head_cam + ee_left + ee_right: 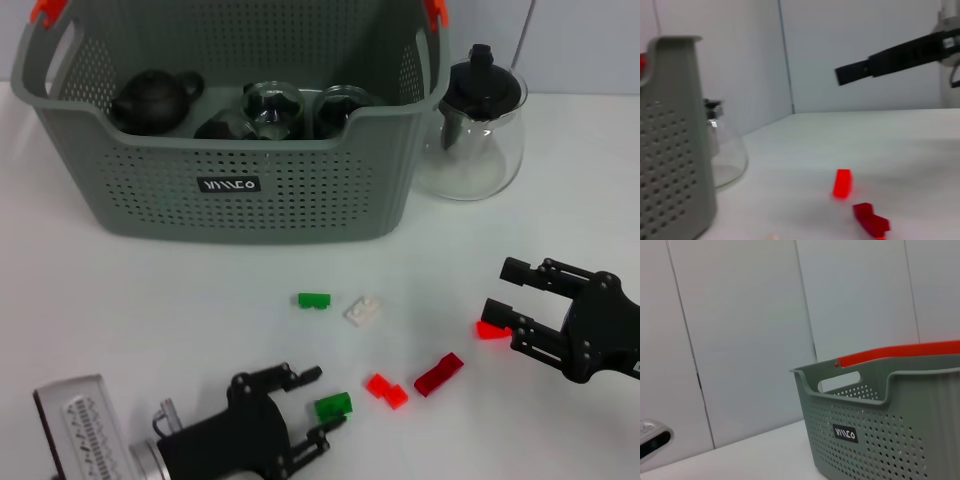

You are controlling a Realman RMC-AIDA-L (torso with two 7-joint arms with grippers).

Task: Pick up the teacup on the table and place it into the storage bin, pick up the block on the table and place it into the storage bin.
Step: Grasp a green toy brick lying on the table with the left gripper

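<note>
**Left gripper low over the blocks, bin already holding teaware**

Now the left gripper (318, 405) sits at the near edge of the table, reaching toward the right, its black fingers spread with a green block (333, 405) between them; whether the fingers press on it cannot be told. That block's long axis runs roughly left to right.

At the right side, the right gripper (510, 300) reaches leftward from its arm, jaws apart, with a small red block (491, 329) lying just beside the lower finger. Between the two grippers lie a dark red block (438, 374), angled diagonally, and a brighter red block (386, 390). Farther toward the bin rest a second green block (313, 300) and a white block (363, 311).

Behind them stands the storage bin (230, 195), its long side facing the robot, label forward. Inside it are a dark teapot (152, 100) and glass cups (272, 108). A glass kettle (473, 125) with a black lid stands just beside the bin's right end.
</note>
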